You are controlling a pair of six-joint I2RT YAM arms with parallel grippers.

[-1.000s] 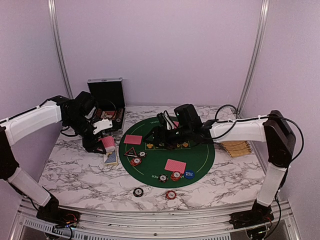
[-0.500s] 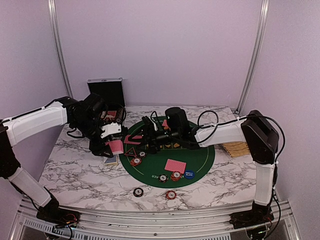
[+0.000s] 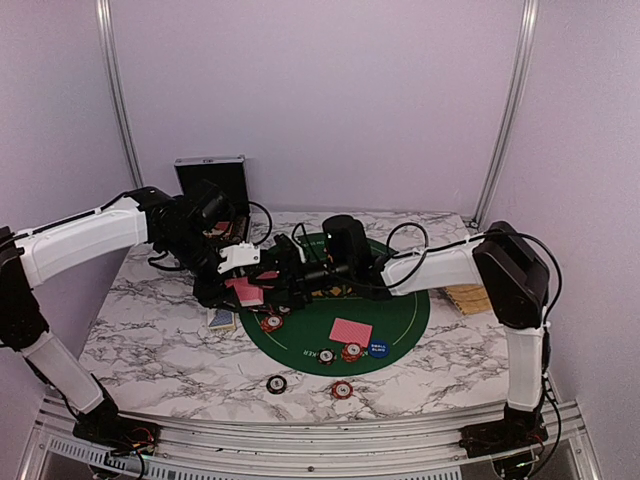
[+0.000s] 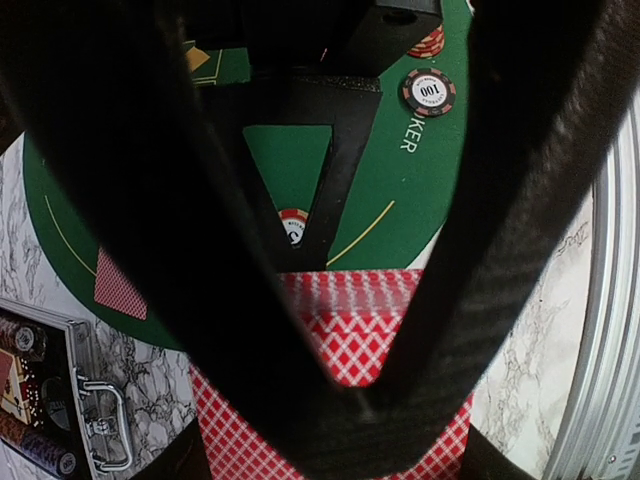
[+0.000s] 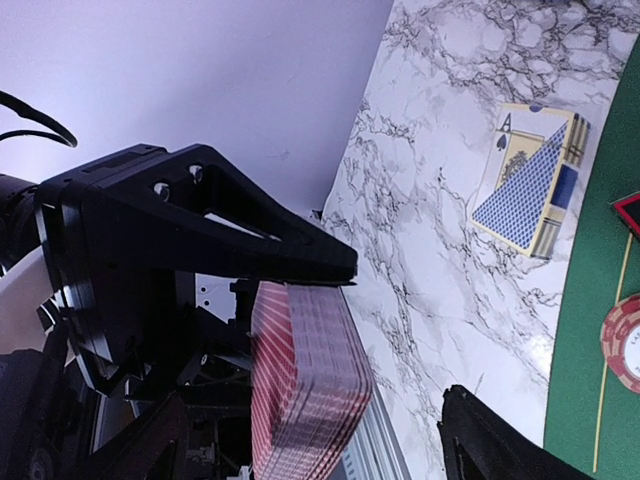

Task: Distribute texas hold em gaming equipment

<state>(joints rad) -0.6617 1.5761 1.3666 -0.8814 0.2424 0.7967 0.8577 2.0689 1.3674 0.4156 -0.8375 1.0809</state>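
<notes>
My left gripper (image 3: 238, 282) is shut on a deck of pink-red-backed cards (image 3: 249, 292) and holds it above the left edge of the round green mat (image 3: 400, 315). In the left wrist view the deck (image 4: 350, 330) sits pinched between the fingers. My right gripper (image 3: 287, 283) reaches left to the deck. It is open, and the deck (image 5: 305, 385) stands between its spread fingers (image 5: 495, 440). Several cards lie face down on the mat. Red-orange chips (image 3: 272, 322), a black chip (image 3: 326, 355) and a blue marker disc (image 3: 377, 349) lie on the mat.
A blue card box (image 3: 222, 318) lies on the marble left of the mat, also in the right wrist view (image 5: 525, 190). The open black case (image 3: 212, 190) stands at the back left. A straw basket (image 3: 472, 297) is at the right. Two chips (image 3: 276, 383) lie near the front edge.
My left gripper has carried the deck right, to the mat's left edge. My right gripper has moved left across the mat and now has its open fingers around the deck.
</notes>
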